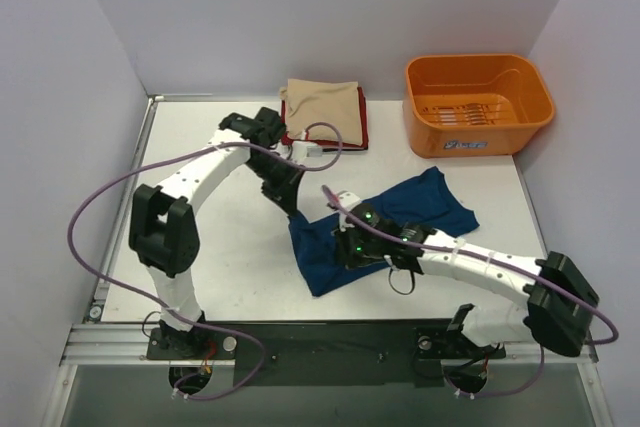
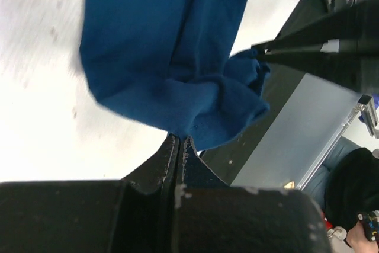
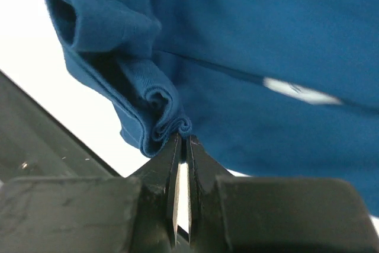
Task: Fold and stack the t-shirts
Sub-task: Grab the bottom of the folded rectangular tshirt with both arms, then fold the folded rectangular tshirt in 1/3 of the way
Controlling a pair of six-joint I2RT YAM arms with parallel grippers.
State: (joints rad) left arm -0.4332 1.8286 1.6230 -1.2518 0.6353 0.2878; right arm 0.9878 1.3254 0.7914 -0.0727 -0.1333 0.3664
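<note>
A dark blue t-shirt (image 1: 425, 202) lies crumpled across the middle of the table, partly lifted at its left end. My left gripper (image 1: 290, 205) is shut on the shirt's far left edge; in the left wrist view its jaws (image 2: 179, 141) pinch the blue cloth (image 2: 154, 45), which hangs bunched. My right gripper (image 1: 348, 247) is shut on a gathered fold at the near left side; in the right wrist view its jaws (image 3: 185, 137) pinch the cloth (image 3: 266, 39). A folded beige shirt (image 1: 322, 110) tops a red one (image 1: 362, 137) at the back. The chest print is hidden, apart from a pale streak.
An orange plastic tub (image 1: 478, 102) stands at the back right. The purple cables loop over the left arm and near the folded stack. White walls close in the table on three sides. The black front rail (image 1: 330, 337) runs along the near edge.
</note>
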